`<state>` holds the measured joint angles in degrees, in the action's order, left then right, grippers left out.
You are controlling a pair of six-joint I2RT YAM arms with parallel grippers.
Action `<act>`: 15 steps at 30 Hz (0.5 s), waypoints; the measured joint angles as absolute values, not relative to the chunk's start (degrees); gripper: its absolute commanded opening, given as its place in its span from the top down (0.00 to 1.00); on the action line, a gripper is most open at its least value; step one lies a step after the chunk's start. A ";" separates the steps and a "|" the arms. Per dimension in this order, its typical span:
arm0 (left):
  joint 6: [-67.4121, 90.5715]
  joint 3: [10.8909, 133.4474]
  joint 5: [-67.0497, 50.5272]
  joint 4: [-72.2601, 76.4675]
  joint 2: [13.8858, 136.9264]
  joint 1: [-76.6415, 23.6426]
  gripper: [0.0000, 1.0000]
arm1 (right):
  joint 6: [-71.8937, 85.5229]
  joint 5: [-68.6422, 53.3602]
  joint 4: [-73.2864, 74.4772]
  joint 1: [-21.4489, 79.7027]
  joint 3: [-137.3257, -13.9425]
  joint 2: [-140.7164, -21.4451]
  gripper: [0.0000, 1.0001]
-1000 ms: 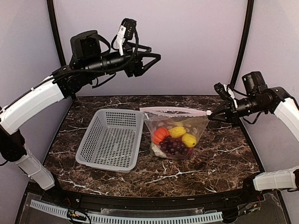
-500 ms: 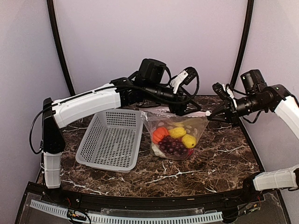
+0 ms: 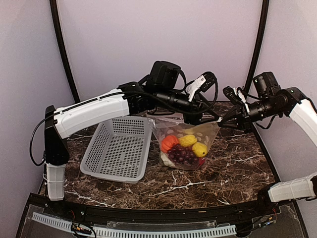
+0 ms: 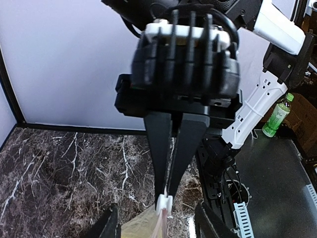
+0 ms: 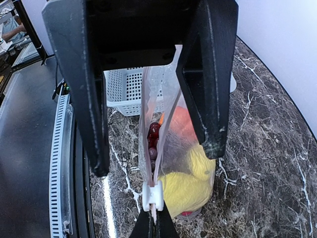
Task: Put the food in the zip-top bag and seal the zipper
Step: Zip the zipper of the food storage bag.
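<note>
The zip-top bag [image 3: 187, 133] stands upright on the marble table. Inside it lies the food: an orange piece [image 3: 170, 143], yellow fruits [image 3: 200, 148] and dark grapes [image 3: 183, 155]. My right gripper [image 3: 224, 120] is shut on the bag's right top corner, just behind a white slider [image 5: 152, 194] on the zipper [image 5: 151, 148]. My left gripper [image 3: 199, 118] reaches across from the left and is open. Its two fingers [image 5: 212, 134] stand either side of the bag's mouth without touching it. The left wrist view looks along the zipper at the slider [image 4: 164, 203] and the shut right fingers [image 4: 184, 148].
A grey mesh basket [image 3: 94, 151] sits empty directly left of the bag, its rim close to the bag's side. The left arm spans above the basket's far edge. A green bottle [image 4: 275, 116] stands off the table, beyond its right end.
The left arm swung down from high at the back left to the bag's top edge, and its jaws narrowed around the mouth. The right gripper kept its hold on the corner.
</note>
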<state>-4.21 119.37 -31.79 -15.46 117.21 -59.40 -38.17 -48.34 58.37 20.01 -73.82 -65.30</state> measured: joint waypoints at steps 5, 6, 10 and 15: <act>-4.60 119.98 -33.41 -16.03 117.23 -59.44 0.56 | -37.58 -48.18 58.35 20.12 -74.15 -65.63 1.00; -4.69 119.98 -33.61 -16.08 117.27 -59.44 0.57 | -37.50 -48.18 58.35 20.12 -74.15 -65.63 1.00; -4.71 119.98 -34.04 -16.38 117.89 -59.44 0.61 | -37.34 -48.18 58.33 20.27 -74.24 -65.65 1.00; -4.29 120.07 -34.39 -16.36 119.20 -59.42 0.68 | -36.99 -48.18 58.35 20.73 -74.52 -65.73 1.00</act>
<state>-4.29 120.07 -34.39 -16.36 119.20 -59.42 -36.99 -48.18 58.35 20.73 -74.52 -65.73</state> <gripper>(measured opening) 0.354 0.006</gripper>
